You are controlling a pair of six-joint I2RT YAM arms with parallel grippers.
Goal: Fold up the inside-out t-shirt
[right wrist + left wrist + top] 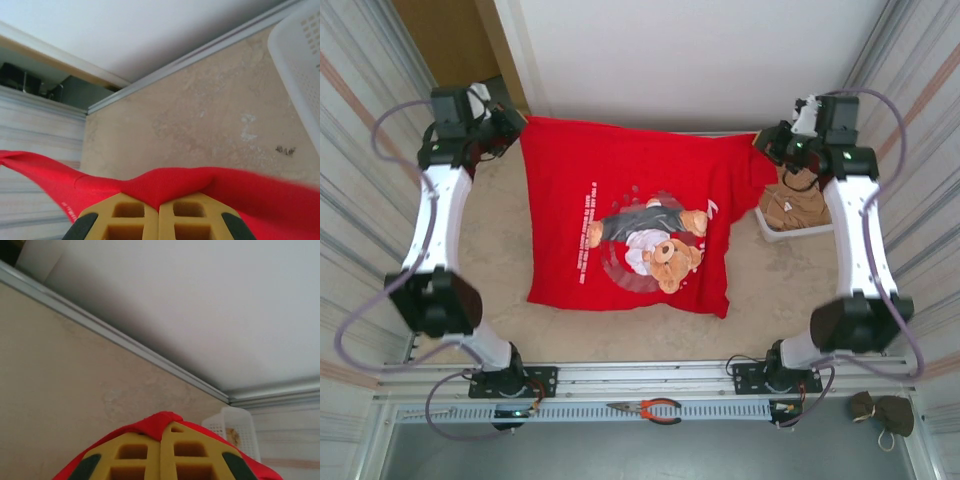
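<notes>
The red t-shirt [570, 180] carries a few lines of white lettering [588, 228] beside its teddy-bear print [655, 245], too small and blurred to read. In the right wrist view, a scrap of white print on the cloth is equally illegible.

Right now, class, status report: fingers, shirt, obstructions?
Left fingers, right fingers shut on bright red cotton t-shirt, far corners. Bear print up. White plastic basket at right.

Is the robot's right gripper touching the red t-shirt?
Touching. In the right wrist view, the shut jaws of the right gripper pinch the red t-shirt.
</notes>
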